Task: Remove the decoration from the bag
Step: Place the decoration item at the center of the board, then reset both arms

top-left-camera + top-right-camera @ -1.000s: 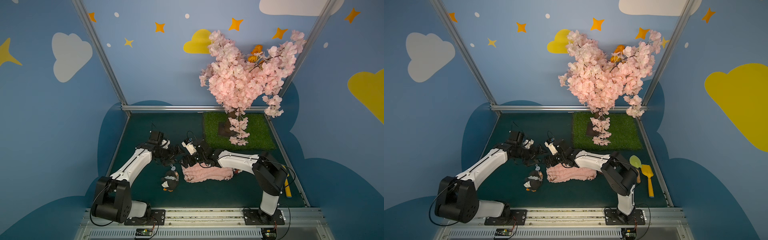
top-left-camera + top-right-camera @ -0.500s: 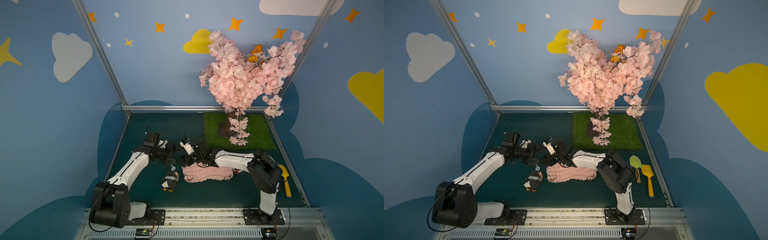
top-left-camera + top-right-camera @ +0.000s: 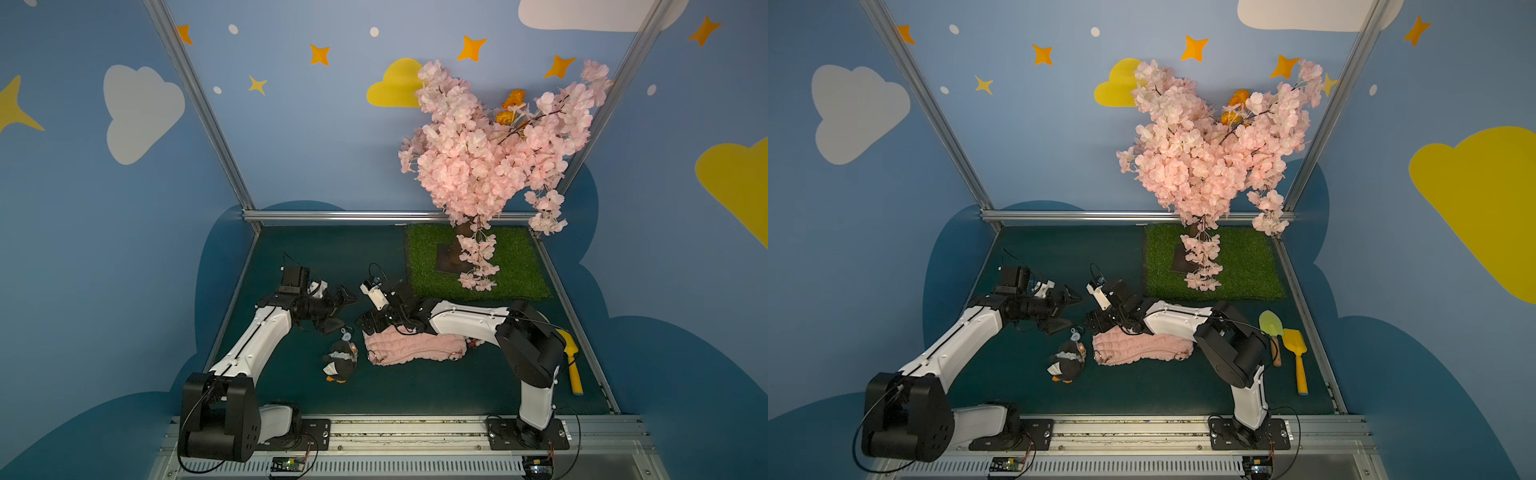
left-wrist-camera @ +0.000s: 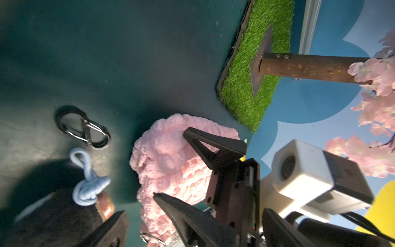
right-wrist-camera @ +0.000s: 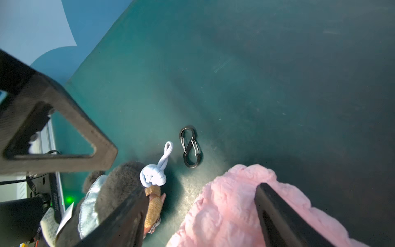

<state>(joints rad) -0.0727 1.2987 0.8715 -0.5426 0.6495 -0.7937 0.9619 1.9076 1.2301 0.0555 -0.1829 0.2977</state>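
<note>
Now hovering spread-open with right gripper (image 3: pixel 368 325) at pink bag's (image 3: pixel 415 348) left end, left gripper (image 3: pixel 343 311) equally spread, just beyond penguin plush (image 3: pixel 340 366).

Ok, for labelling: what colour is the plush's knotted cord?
Knotted cord: pale blue, best in right wrist view.

The white right arm (image 3: pixel 465 322) is covering the far edge of the soft pale-pink bubble-textured pouch bag (image 3: pixel 415 351) in both top views. At the bag's end under that arm, a small red-and-white thing (image 3: pixel 474 342) is peeking out, too small to name. The black plush penguin charm (image 5: pixel 119 179), just beside the bag, is running off the right wrist picture's edge, with a black finger (image 5: pixel 126 216) of the right gripper (image 5: pixel 198 190) crossing it. In the left wrist view it is blurring into a dark mass. The yellow plastic spade (image 3: pixel 574 370), well apart from the bag, is half hiding behind the arm's elbow.
</note>
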